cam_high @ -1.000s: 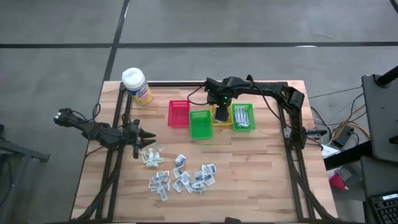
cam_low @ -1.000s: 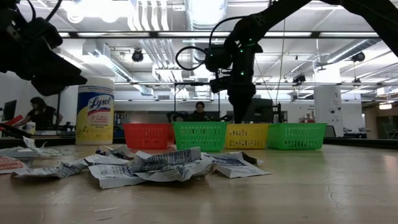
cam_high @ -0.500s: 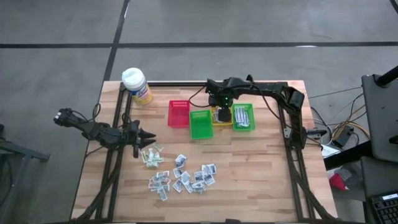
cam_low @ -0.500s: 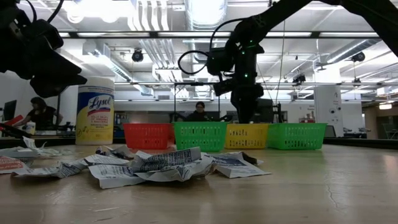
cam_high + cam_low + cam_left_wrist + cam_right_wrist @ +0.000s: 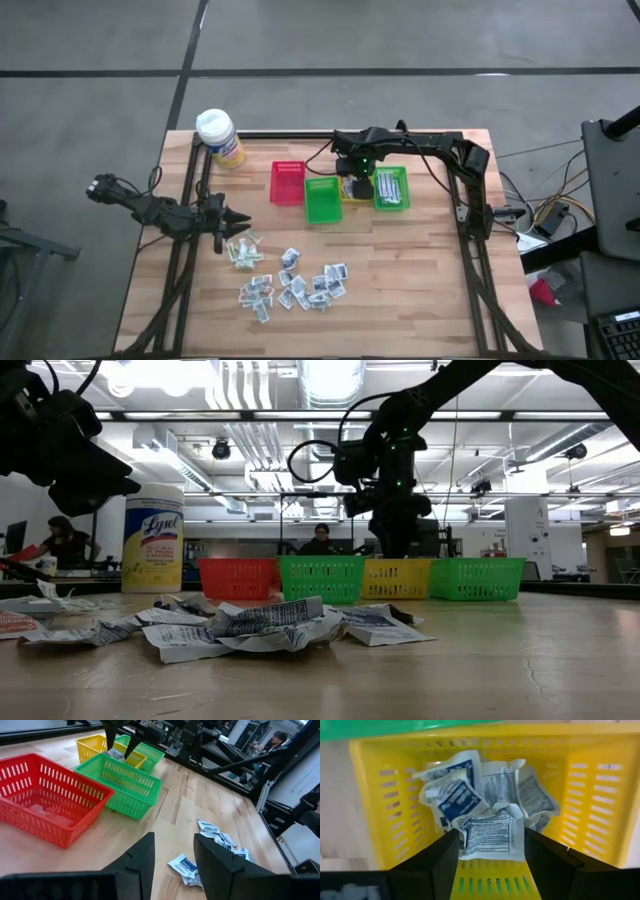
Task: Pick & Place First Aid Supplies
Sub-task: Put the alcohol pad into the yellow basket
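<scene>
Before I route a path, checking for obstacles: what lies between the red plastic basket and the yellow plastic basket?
A green plastic basket stands between the red plastic basket and the yellow plastic basket, clearest in the high view.

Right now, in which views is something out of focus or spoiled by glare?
Low view: ceiling lights glare; the nearest table is soft, the packets readable. Right wrist view: the right claw fingers blur, the yellow bin is sharp. High view: even light, no glare.
</scene>
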Controlling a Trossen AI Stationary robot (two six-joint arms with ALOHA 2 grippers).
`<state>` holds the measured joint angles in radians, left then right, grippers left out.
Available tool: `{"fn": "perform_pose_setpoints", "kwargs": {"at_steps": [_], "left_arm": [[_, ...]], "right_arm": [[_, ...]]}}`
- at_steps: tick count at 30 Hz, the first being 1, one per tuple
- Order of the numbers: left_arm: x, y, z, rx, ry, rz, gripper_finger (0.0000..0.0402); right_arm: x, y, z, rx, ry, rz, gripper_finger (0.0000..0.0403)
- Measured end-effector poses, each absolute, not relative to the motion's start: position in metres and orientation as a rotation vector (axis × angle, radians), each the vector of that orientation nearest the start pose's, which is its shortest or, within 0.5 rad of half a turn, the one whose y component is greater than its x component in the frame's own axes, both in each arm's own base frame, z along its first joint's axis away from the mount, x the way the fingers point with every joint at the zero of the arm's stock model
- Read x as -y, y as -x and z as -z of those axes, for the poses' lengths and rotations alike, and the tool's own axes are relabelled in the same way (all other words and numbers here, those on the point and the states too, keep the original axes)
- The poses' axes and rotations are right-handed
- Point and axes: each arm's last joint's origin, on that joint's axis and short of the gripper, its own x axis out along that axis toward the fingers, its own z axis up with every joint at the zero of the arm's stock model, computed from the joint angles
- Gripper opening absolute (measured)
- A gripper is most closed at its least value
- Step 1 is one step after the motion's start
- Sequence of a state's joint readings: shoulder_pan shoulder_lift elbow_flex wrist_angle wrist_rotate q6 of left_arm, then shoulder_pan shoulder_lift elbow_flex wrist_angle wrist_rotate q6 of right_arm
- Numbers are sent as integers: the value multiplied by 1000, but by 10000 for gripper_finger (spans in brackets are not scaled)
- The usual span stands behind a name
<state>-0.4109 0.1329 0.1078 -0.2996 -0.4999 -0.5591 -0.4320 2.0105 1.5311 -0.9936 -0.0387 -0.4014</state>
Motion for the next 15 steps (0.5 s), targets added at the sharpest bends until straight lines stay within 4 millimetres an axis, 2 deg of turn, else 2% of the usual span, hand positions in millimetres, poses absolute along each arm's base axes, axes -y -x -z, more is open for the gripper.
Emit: {"fn": "perform_pose_setpoints", "kwargs": {"at_steps": [4,10,15], "left_arm": [[24,-91,-163,-257,412,-166,131],[24,-91,-163,-258,411,-166,131],[24,-91,-163,-258,411,-166,131]], "right_arm": [[161,-351,-187,-1466,0,4,215],[161,-358,-194,-1377,-8,-77,215],[169,-362,-199,-1367,48,64,215]]}}
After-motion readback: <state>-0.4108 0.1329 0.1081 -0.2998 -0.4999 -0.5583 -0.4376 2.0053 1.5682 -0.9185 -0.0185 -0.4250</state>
